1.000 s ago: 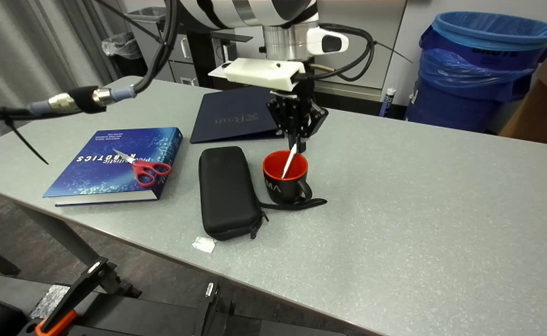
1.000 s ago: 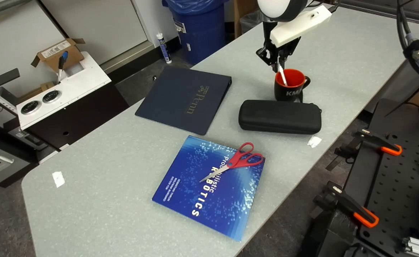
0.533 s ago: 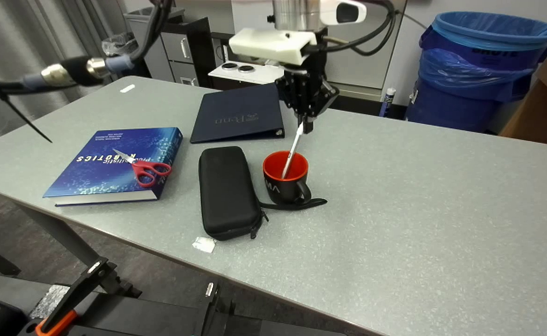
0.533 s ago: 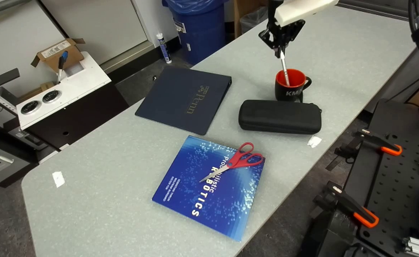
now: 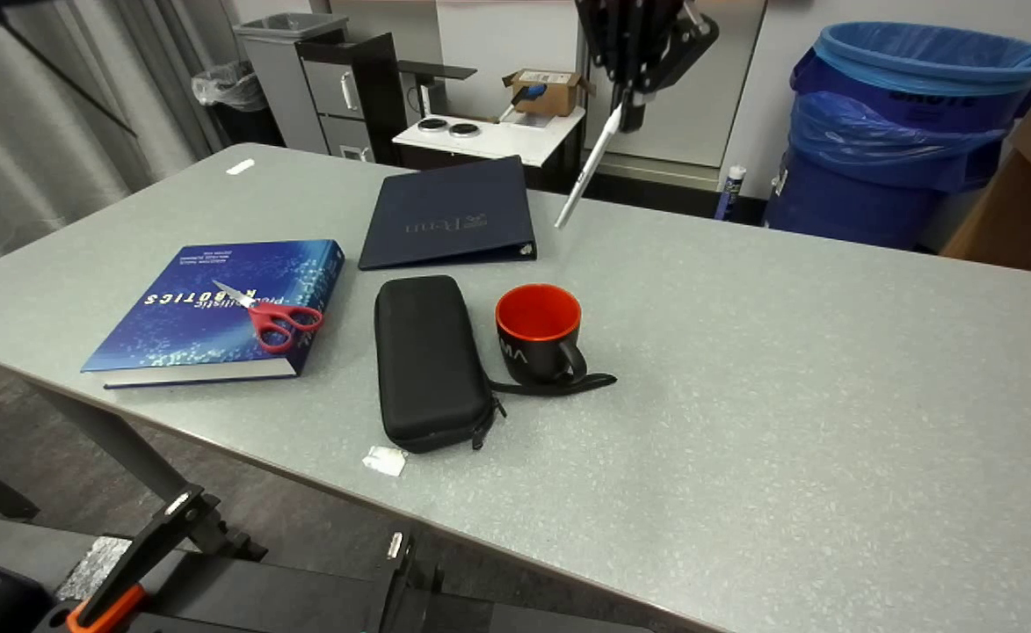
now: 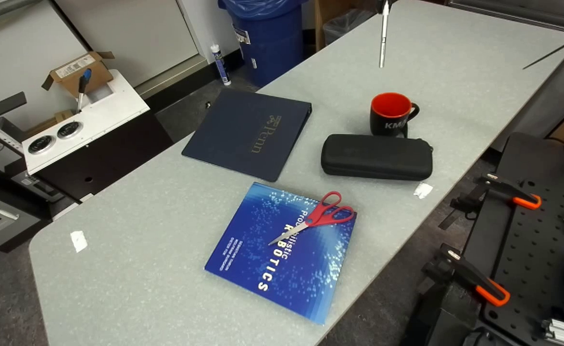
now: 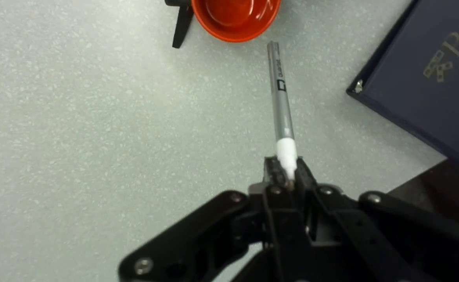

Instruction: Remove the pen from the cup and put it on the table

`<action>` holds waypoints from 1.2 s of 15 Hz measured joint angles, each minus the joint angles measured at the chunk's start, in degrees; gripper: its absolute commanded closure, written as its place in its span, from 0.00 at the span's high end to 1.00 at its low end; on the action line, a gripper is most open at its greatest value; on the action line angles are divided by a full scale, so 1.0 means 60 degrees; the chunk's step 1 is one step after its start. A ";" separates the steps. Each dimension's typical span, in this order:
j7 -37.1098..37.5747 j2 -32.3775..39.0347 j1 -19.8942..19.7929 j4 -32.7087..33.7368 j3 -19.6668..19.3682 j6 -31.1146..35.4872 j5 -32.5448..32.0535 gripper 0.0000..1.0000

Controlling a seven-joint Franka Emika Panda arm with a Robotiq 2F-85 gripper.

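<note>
My gripper (image 5: 628, 107) is shut on the pen (image 5: 589, 169), a thin white and silver marker. It grips the pen's white end, and the silver end hangs down at a slant in the air. The pen also shows in an exterior view (image 6: 383, 41) and in the wrist view (image 7: 278, 90). The cup (image 5: 540, 356), black outside and red inside, stands upright on the grey table (image 5: 787, 413). The pen is out of the cup, above and beyond it. The cup's inside (image 7: 231, 15) looks empty in the wrist view. In an exterior view the gripper is mostly cut off at the top.
A black zip case (image 5: 434, 360) lies beside the cup, its strap (image 5: 559, 385) around the cup's base. A dark blue folder (image 5: 453, 211) and a blue book (image 5: 216, 308) with red scissors (image 5: 278, 321) lie further off. A blue bin (image 5: 902, 149) stands behind the table.
My gripper has risen with the pen, pulling it from inside the cup to well above it. In an exterior view it also moved rightward. The cup has stayed in place.
</note>
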 measured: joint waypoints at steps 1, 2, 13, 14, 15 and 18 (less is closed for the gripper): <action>0.0003 0.0188 -0.0065 0.0304 -0.0024 -0.0120 0.0220 0.02; 0.0008 0.0475 -0.0119 0.0613 -0.0039 -0.0170 0.0442 0.02; 0.0102 0.5149 -0.0240 0.3692 0.0416 -0.0846 0.1485 0.35; 0.0114 0.5368 -0.0240 0.3885 0.0412 -0.0875 0.1484 0.36; 0.0131 0.5548 -0.0240 0.4065 0.0397 -0.0911 0.1473 0.41; 0.0224 0.5880 -0.0241 0.4447 0.0335 -0.0998 0.1389 0.65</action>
